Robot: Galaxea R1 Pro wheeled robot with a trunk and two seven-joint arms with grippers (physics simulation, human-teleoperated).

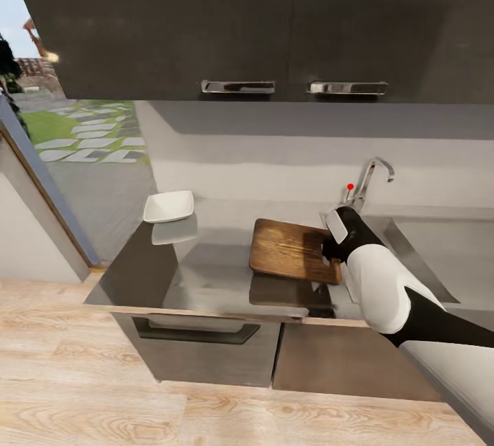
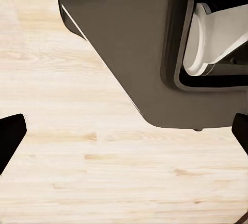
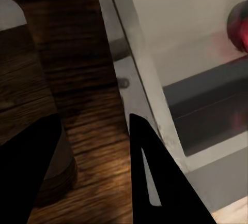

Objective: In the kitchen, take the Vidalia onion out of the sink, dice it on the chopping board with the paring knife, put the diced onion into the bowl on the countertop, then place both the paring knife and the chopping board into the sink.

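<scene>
Beside the stainless steel sink (image 1: 425,254), the right gripper (image 1: 335,248) is holding the dark brown wooden chopping board (image 1: 288,248) by its sink-side edge — jaws closed on that edge, the board off the countertop. The white squarish bowl (image 1: 168,206) is sitting well away from the sink.

Grained wooden chopping board (image 1: 291,249) above a glossy, reflective countertop (image 1: 199,274).

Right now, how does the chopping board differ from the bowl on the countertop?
The chopping board is dark brown wood and flat; the bowl is white and shallow with raised sides. The board is larger than the bowl. The right gripper is at the board's sink-side edge; the bowl stands alone near the countertop's left end. Only the bowl rests on the countertop; the board is held above it.
</scene>
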